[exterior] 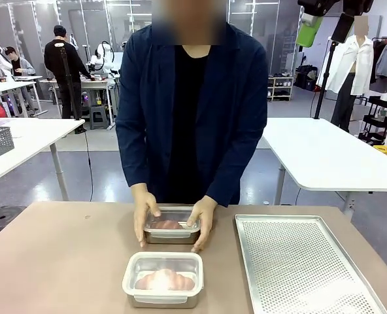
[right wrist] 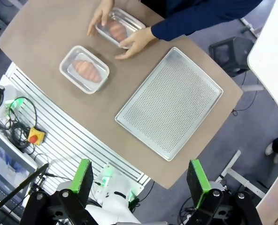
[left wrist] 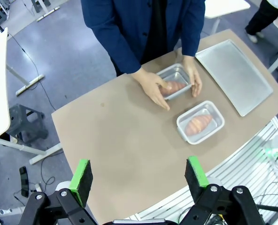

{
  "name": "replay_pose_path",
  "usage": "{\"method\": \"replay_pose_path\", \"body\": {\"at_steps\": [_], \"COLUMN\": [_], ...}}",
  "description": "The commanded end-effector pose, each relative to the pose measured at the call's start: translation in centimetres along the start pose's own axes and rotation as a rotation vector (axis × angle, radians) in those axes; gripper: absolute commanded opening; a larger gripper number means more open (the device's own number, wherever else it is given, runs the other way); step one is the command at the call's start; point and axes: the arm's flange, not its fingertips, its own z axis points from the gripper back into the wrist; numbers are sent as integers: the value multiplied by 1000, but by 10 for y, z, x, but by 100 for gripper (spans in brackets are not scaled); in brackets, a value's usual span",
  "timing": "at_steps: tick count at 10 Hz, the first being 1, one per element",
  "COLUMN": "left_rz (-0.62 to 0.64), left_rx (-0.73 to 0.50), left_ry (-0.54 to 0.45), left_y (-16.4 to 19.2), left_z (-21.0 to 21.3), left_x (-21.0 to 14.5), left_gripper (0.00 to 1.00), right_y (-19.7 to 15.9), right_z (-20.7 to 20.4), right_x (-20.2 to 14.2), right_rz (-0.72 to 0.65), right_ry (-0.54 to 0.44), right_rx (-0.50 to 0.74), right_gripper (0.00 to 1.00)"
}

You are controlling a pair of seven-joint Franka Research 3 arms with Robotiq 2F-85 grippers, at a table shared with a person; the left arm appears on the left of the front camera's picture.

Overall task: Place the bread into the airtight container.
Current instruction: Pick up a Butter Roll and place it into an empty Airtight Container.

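Note:
Two metal containers sit on the brown table. The near container (exterior: 163, 279) (left wrist: 200, 122) (right wrist: 84, 69) has a clear lid on it and bread (exterior: 165, 280) inside. The person's hands (exterior: 203, 221) hold the far container (exterior: 172, 226) (left wrist: 175, 81) (right wrist: 119, 28), which also holds bread (exterior: 167, 224). My left gripper (left wrist: 139, 175) is open high above the table, with nothing between its fingers. My right gripper (right wrist: 141, 177) is open high above the perforated tray, holding nothing.
A perforated metal tray (exterior: 301, 264) (left wrist: 235, 76) (right wrist: 170, 101) lies to the right of the containers. White tables (exterior: 331, 154) stand behind the person. A stool (left wrist: 22, 123) stands on the floor beside the table.

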Motion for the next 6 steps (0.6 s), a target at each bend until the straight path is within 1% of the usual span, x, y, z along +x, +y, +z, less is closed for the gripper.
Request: {"method": "replay_pose_path", "body": {"at_steps": [1,6], "left_rz": [-3,-3], "left_rx": [-8,-8], "left_ry": [-3,-3], "left_y": [0,0], "left_z": [0,0], "left_x": [0,0], "left_gripper": [100,100], "right_y": [1,1], "right_z": [2,2], "right_x": [0,0], "right_rz": [-6,-6], "right_ry": [7,7], "right_rx": [1,1], "right_gripper": [100,100]}}
